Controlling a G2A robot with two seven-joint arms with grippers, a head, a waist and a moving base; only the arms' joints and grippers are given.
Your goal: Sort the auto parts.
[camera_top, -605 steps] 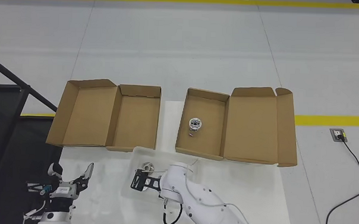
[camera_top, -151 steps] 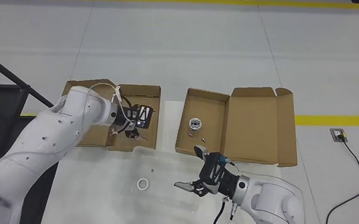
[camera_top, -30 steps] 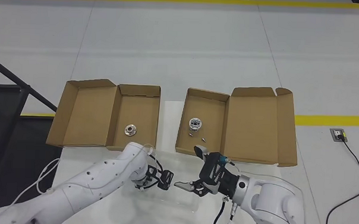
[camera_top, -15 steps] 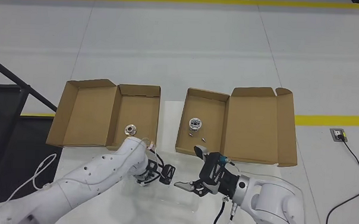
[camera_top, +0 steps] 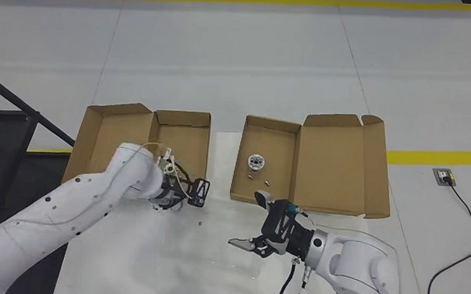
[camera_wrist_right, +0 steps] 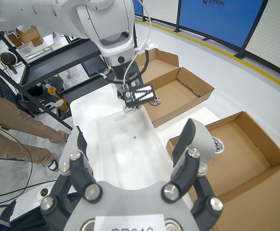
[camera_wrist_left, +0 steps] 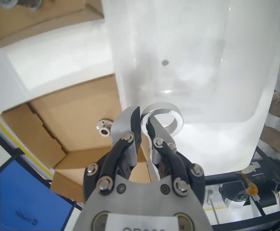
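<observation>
Left end effector (camera_wrist_left: 143, 119) pinches a white ring (camera_wrist_left: 178, 121) by its wall, above the clear bin (camera_wrist_left: 196, 65) near the left cardboard box (camera_wrist_left: 83, 109); right end effector (camera_wrist_right: 134, 131) hangs spread over the bin.

Right gripper (camera_wrist_right: 134, 133) hovers over the clear bin (camera_wrist_right: 131, 157) — fingers (camera_wrist_right: 188, 140) spread.

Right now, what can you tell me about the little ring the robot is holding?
The ring is a small silvery-white band, shiny like metal. The left gripper is shut on its wall, one finger inside the hole, one outside. It hangs in the air near the end of the clear bin, touching only those fingers.
</observation>
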